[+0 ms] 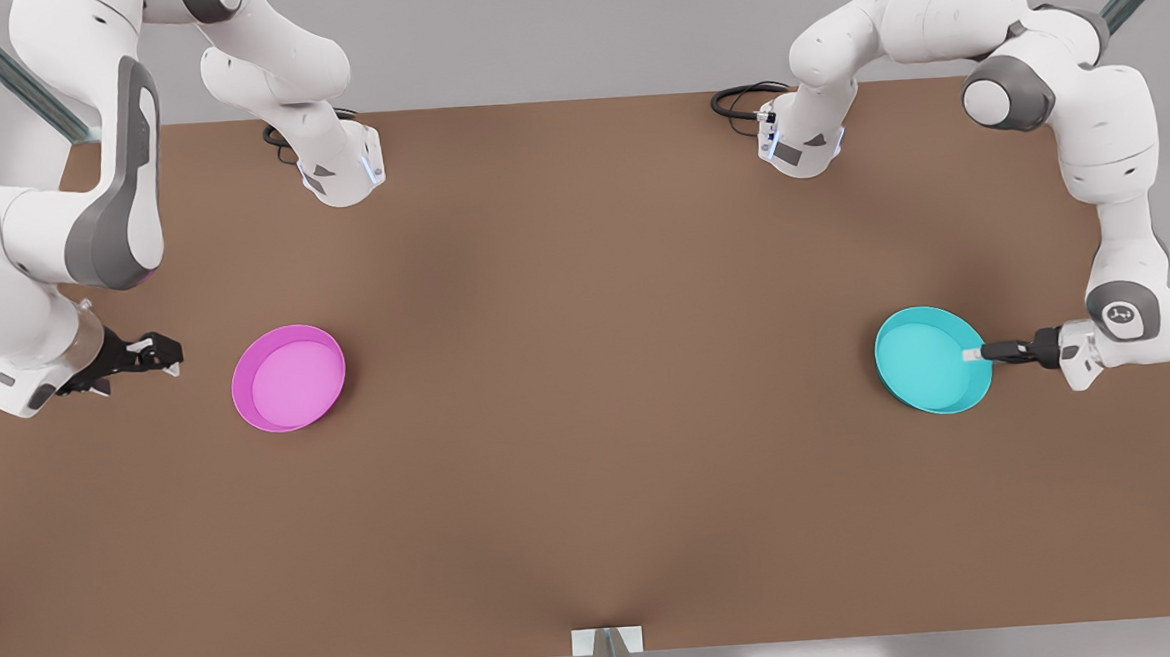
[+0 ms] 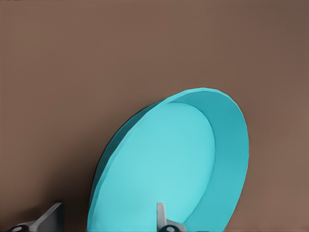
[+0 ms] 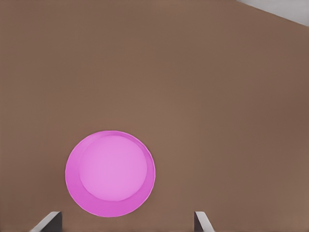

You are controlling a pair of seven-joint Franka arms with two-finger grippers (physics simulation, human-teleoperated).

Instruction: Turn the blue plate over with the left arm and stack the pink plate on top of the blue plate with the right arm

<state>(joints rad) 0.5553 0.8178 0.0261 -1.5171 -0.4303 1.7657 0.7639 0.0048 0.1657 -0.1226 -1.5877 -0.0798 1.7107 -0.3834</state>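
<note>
The blue plate (image 1: 932,360) lies on the table at the front view's right, hollow side up. My left gripper (image 1: 973,354) reaches in from that side and is open. One of its fingers (image 2: 161,215) is over the blue plate's (image 2: 164,164) inner face. The other stands outside the rim with a gap to it. The pink plate (image 1: 288,377) rests hollow side up at the front view's left. My right gripper (image 1: 168,356) hovers open a short way to the left of the pink plate (image 3: 110,173), not touching it.
The brown table (image 1: 592,468) stretches between the two plates and toward the front edge. Both arm bases (image 1: 341,171) and coiled cables (image 1: 743,100) sit at the far edge. A small white bracket (image 1: 607,641) is at the front edge.
</note>
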